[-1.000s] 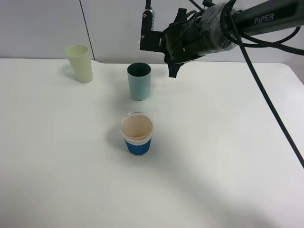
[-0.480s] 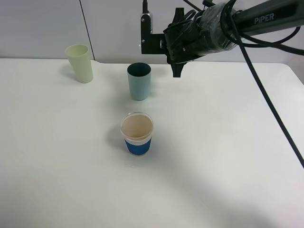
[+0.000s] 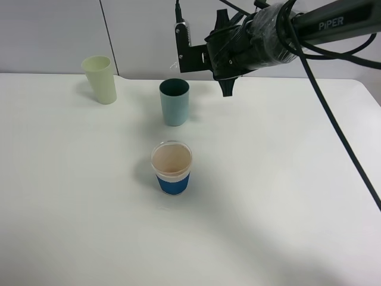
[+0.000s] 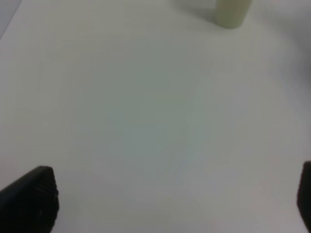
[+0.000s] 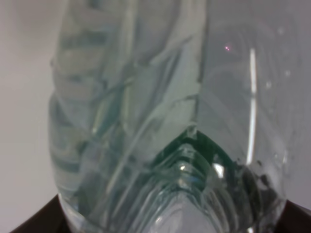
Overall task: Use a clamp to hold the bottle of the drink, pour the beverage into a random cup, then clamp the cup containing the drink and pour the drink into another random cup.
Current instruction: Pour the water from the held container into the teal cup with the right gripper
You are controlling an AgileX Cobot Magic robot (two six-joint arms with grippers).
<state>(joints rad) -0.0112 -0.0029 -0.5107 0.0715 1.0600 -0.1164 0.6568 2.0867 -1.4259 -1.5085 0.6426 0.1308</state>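
Right tool (image 3: 189, 55) is clamping shut on the bottle (image 5: 146, 121), w/ crumpled clear plastic filling the right wrist cam and a bit of green showing low down betw. the two dark fingers. In the high cam the bottle itself is too hard to pick out vs the black hardware. The tool is hanging in the air over the back of the counter (image 3: 286, 196), just behind and to the right of the teal tumbler (image 3: 174, 102), not touching it. Vs a sec ago it's been rolling: the thin toothed strip on top is now sitting further left and the pointed bit underneath is sitting further right. Nothing else is shifting: teal tumbler, blue-banded cup (image 3: 172, 170) in front of it and pale yellow-green tumbler (image 3: 100, 78) at back left are all standing upright in the same spots, well apart. Can't tell if any liquid is lying in the teal tumbler, inside too dark. Left tool (image 4: 167, 199) is hanging wide open over bare counter, holding nothing, w/ the pale yellow-green tumbler showing far ahead of it.
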